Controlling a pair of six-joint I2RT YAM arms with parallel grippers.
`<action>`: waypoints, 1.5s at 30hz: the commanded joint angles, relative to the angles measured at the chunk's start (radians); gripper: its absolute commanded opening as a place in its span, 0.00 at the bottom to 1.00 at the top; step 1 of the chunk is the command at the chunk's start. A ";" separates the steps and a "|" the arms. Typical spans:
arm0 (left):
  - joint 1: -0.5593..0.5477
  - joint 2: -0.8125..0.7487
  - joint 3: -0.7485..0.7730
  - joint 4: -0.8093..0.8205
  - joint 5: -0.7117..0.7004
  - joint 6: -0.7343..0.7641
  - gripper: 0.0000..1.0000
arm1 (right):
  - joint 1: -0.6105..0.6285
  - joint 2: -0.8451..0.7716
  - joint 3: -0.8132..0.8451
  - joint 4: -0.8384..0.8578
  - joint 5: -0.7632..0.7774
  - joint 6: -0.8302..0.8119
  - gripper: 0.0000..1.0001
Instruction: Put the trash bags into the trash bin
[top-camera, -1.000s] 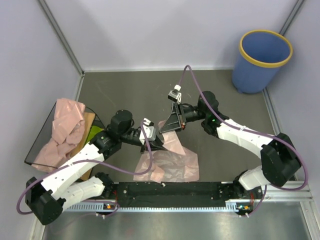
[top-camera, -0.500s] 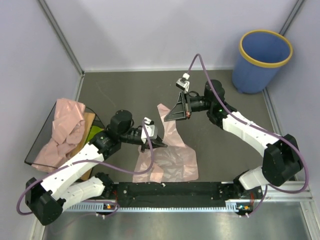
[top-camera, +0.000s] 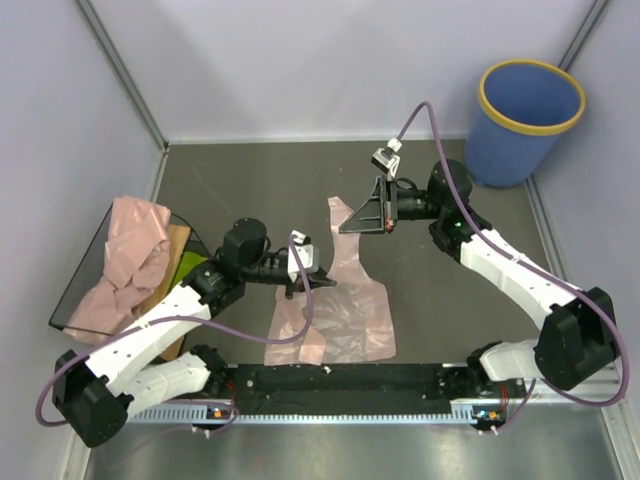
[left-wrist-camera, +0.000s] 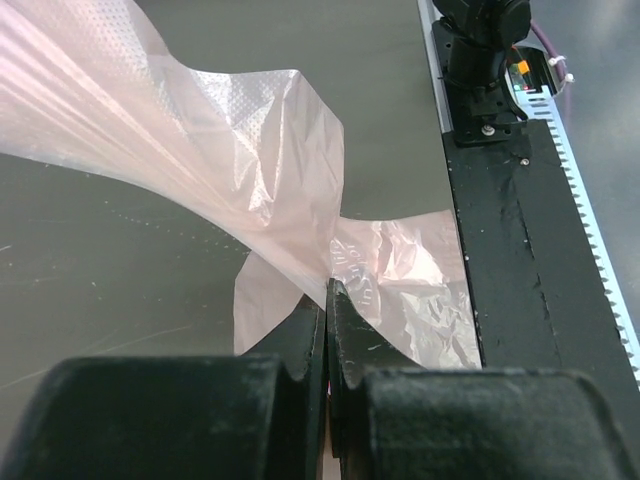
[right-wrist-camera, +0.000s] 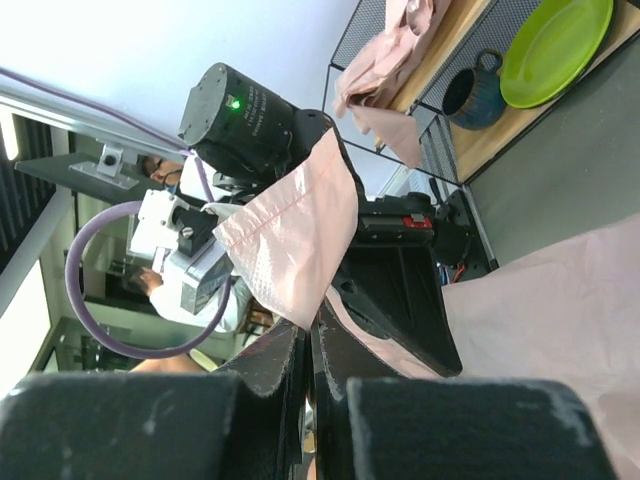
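Observation:
One pale pink trash bag lies partly on the dark table in front of the arms, its far end lifted. My left gripper is shut on its left edge; the left wrist view shows the film pinched between the closed jaws. My right gripper is shut on the bag's upper handle, and the right wrist view shows a pink flap coming out of the closed jaws. The bag is stretched between the two grippers. The blue trash bin with the yellow rim stands upright at the far right corner.
More crumpled pink bags lie on a black wire rack at the left, with a green plate and a dark blue mug on its wooden board. The black base rail runs along the near edge. Grey walls enclose the table.
My right gripper has moved up and to the right with the bag's handle, pulling the bag out longer. My left gripper has stayed nearly in place, shut on the bag.

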 joint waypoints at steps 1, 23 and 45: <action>-0.014 -0.012 -0.024 -0.146 0.040 -0.028 0.02 | -0.031 -0.069 0.000 0.192 0.022 0.032 0.00; 0.016 -0.149 0.112 0.311 -0.260 -0.624 0.69 | 0.179 -0.248 0.153 -0.524 0.374 -0.642 0.00; -0.145 0.002 0.171 0.311 -0.694 -0.563 0.55 | 0.246 -0.257 0.124 -0.486 0.542 -0.479 0.00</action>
